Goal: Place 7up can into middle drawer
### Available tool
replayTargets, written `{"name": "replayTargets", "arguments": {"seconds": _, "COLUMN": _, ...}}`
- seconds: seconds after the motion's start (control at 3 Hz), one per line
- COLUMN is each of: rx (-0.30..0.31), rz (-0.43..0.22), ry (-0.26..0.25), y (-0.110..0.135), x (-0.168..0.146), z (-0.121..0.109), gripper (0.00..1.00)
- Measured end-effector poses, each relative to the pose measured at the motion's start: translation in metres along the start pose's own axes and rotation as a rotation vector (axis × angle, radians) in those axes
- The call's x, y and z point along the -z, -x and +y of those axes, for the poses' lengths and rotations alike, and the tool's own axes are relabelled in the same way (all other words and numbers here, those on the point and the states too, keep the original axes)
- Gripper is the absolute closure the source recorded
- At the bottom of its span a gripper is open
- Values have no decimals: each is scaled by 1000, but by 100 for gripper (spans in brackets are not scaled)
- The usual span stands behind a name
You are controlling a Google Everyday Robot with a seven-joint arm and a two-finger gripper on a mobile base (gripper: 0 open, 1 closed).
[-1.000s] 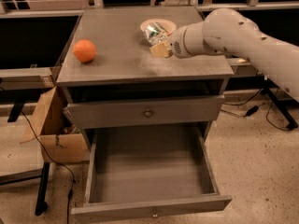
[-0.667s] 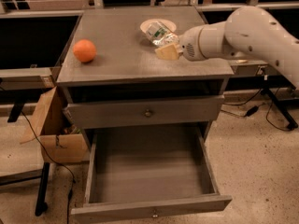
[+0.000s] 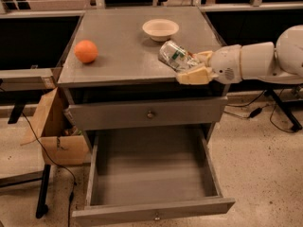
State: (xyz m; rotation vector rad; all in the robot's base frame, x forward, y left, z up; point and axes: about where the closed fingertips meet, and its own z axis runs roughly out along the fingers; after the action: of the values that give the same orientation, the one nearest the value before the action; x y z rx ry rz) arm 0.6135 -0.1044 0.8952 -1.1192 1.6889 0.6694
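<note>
At the front right edge of the bench (image 3: pixel 118 37), the claw (image 3: pixel 190 66) is clamped on the tilted 7up can (image 3: pixel 173 55). Grasp complete. The middle drawer (image 3: pixel 151 186) stands open and empty below; lowering and release remain.

Surface: grey cabinet top (image 3: pixel 128 56) | left side: orange (image 3: pixel 85 51) lying on it | back centre: cream bowl (image 3: pixel 160 29), upright | front-right edge: gripper (image 3: pixel 193 65) clasping a tilted can (image 3: pixel 174 56)

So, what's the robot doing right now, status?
Gripper at cabinet front-right edge, shut on can, can tilted. Middle drawer open below, nothing inside. Nothing in the way.
</note>
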Motion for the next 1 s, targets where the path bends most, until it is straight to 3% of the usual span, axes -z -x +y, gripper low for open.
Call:
{"name": "replayTargets", "arguments": {"seconds": 0.33, "rx": 152, "rz": 87, "ry": 153, "y": -28, "x": -9, "z": 17, "gripper": 100}}
{"name": "replayTargets", "arguments": {"seconds": 0.67, "rx": 167, "rz": 113, "ry": 243, "y": -36, "x": -8, "z": 39, "gripper": 100}}
{"name": "replayTargets", "arguments": {"seconds": 1.0, "rx": 173, "rz": 105, "ry": 248, "y": -37, "x": -11, "z": 42, "gripper": 100}}
